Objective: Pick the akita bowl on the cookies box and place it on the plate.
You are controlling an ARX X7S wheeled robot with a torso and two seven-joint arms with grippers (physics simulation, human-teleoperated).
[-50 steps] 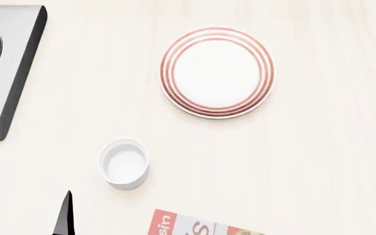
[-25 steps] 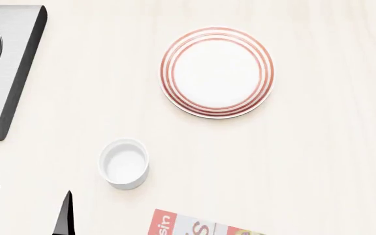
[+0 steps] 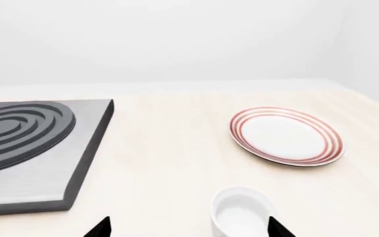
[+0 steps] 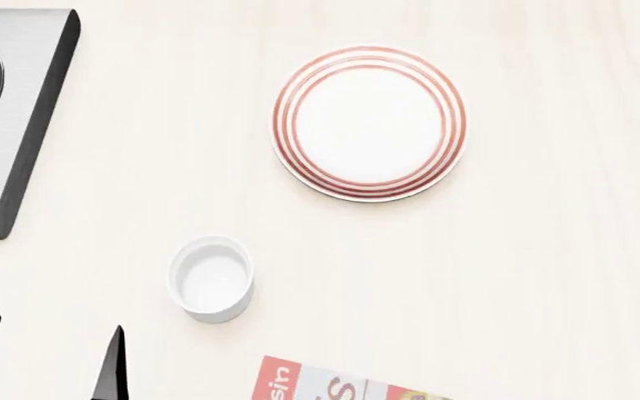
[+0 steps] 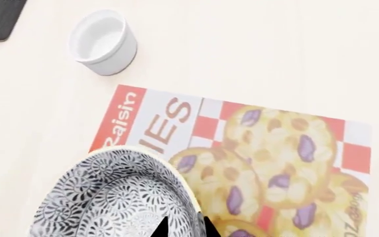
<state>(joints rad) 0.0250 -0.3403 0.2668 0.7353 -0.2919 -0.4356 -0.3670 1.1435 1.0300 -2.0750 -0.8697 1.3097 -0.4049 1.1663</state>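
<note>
While the head view crops the cookies box [image 4: 342, 385], only the right wrist view shows the akita bowl [image 5: 114, 197] there, rim pinched between right fingers [image 5: 206, 224]; left fingers [image 4: 109, 367] spread apart.

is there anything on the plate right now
No, the plate lies bare on the table in the head view, and the bowl is held above the cookies box in the right wrist view.

Our head view looks straight down on the bench [image 4: 542, 275], while the left wrist view looks low and level across it. Both share the plate [image 4: 369, 123] and cup [image 4: 211, 278]. Our right wrist view hovers close over the box [image 5: 275, 148], also catching the cup.
</note>
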